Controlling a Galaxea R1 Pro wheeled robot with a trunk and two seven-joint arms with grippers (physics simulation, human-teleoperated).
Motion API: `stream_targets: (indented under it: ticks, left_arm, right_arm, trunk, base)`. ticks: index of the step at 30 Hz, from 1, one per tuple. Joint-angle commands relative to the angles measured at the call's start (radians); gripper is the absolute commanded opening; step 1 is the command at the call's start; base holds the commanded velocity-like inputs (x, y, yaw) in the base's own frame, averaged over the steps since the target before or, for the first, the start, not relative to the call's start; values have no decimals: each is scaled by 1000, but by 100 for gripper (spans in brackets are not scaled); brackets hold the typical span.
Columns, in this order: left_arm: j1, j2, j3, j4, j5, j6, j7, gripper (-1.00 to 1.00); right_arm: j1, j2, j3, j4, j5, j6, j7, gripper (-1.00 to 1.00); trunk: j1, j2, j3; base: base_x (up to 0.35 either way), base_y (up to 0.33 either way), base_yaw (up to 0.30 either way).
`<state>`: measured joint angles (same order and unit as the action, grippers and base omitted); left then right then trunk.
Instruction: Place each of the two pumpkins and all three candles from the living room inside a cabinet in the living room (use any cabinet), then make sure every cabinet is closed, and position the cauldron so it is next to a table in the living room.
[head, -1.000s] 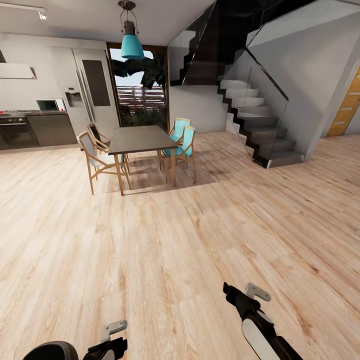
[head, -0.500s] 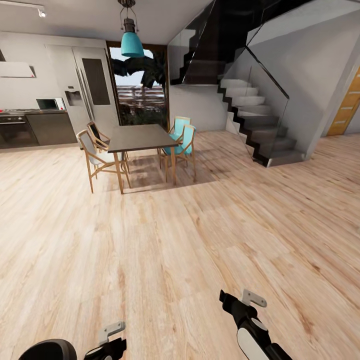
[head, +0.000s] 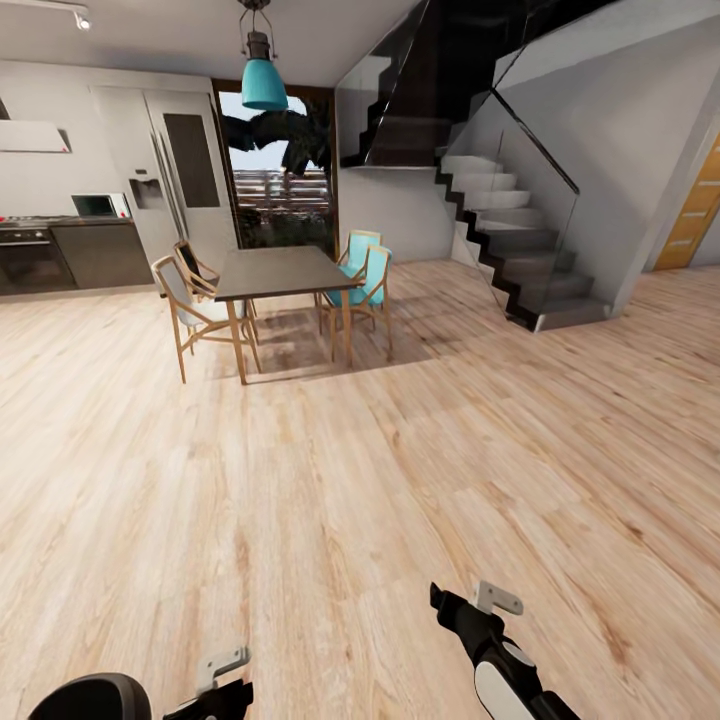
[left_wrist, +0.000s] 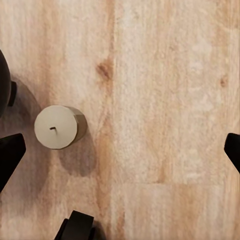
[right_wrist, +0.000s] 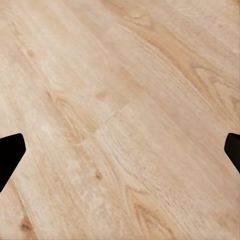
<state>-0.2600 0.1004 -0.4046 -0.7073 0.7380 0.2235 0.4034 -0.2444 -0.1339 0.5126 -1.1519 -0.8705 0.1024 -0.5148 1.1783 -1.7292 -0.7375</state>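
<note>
The left hand (left_wrist: 120, 150) looks straight down on a pale wooden floor (left_wrist: 165, 90), its planks running up and down the frame, with a brown knot in the upper middle. Its two dark fingertips (left_wrist: 10, 155) show at the left and right edges, set wide apart with nothing between them. At the middle left a short pale beige cylinder (left_wrist: 56, 127) with a small dark mark on its flat top stands on the floor, casting a shadow. Dark rounded parts show at the upper left edge and bottom.

Floor (head: 330, 480) pale matt wood; staircase (head: 510, 250) railing smooth glass.
</note>
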Motion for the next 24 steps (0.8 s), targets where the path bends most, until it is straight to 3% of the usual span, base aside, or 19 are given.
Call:
stream_targets:
  ticks: [1, 6, 16, 24]
  left_arm:
    - [-1, 2, -6, -2, 8, 2, 9, 100]
    - [-1, 3, 17, -2, 19, 3, 6, 100]
    - [-1, 4, 133, 11, 31, 5, 2, 100]
    - [-1, 3, 147, 34, 36, 5, 2, 100]
  right_arm:
    - [-1, -1, 3, -1, -3, 3, -7, 100]
    - [-1, -1, 3, 12, -5, 3, -4, 100]
    - [-1, -1, 3, 19, -8, 2, -1, 100]
    - [-1, -1, 3, 26, -3, 2, -1, 100]
  trunk:
    - [4, -8, -4]
    - [23, -43, -20]
    - [61, -113, -51]
    - [92, -169, -76]
  base:
    - [0, 0, 0]
    - [0, 0, 0]
    - [0, 0, 0]
    - [0, 0, 0]
